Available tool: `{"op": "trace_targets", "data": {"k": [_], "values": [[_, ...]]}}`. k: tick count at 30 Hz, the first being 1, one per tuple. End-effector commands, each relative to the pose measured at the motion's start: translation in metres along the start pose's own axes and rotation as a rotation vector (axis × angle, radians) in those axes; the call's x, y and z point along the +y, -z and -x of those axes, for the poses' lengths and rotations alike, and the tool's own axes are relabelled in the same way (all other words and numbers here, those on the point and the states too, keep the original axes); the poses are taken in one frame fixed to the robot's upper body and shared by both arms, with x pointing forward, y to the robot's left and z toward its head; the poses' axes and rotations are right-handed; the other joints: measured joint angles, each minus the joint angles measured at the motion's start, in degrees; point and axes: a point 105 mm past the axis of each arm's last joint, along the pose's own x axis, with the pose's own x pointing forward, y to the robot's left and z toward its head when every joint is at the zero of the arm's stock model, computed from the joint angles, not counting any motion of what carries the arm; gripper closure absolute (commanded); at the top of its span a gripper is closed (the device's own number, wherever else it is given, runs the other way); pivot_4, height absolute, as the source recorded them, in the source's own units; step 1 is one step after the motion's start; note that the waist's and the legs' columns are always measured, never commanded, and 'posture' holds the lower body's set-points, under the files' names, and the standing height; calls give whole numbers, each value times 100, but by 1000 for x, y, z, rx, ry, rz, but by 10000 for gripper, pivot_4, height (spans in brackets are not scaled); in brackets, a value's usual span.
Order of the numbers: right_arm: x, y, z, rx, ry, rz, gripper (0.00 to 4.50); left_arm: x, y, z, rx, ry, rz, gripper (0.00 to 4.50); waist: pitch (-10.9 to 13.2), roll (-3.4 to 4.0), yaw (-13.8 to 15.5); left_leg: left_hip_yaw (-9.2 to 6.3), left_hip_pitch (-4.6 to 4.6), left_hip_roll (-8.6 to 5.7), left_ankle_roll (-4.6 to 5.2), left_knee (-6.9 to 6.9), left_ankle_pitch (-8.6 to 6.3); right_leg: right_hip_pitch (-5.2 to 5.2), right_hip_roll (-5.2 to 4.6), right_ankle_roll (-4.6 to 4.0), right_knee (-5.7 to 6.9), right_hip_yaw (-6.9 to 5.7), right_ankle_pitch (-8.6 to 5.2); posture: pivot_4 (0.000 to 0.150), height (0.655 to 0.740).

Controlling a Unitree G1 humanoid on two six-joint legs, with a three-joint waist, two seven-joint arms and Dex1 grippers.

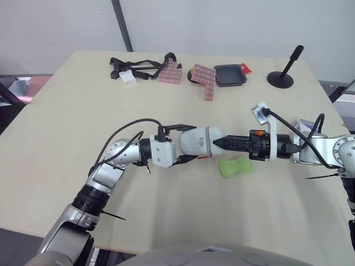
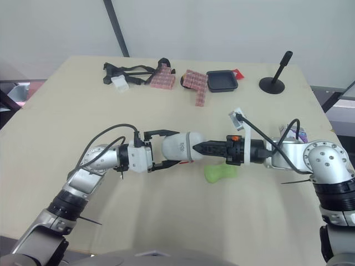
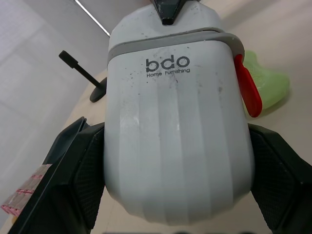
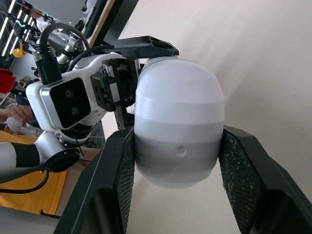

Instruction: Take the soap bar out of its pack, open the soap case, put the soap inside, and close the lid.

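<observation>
Opening the soap case point(image 1: 201, 142) is the step in hand: it is held above the table point(image 1: 83, 111), with the left gripper point(image 1: 194, 143) clamped on its body and the right gripper point(image 1: 217, 144) pinching its lid end. The green soap bar point(image 1: 235, 167) lies unwrapped just beside it. The next move likely calls for pulling the lid free against a firm left grip.

Lab: pale table point(image 1: 61, 116), grey partition point(image 1: 233, 27).

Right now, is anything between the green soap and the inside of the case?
Yes: the soap case looks shut, gripped at opposite ends by the left hand and right hand. While it is closed, it bars the green soap lying on the table.
</observation>
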Motion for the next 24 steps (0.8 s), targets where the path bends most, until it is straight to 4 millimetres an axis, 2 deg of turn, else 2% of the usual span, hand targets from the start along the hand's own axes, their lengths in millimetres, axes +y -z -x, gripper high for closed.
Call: {"op": "trace_targets", "data": {"k": [1,18,24], "values": [[17,0,2,6,-93,30,24626,8,-7,0,-27,-33,-9,10289,0,0,0,0,0,0,0,0,0,0,0,0,0,0,0,1500,7400],[13,1,12,8,-83,24,24626,10,-6,3,-16,-32,-1,10289,0,0,2,0,0,1,0,1,0,0,0,0,0,0,0,1500,7400],[2,-3,32,3,6,24,24626,9,-5,5,-12,-26,4,10289,0,0,14,0,-2,0,0,1,0,0,0,0,-2,0,0,1500,7400]]}}
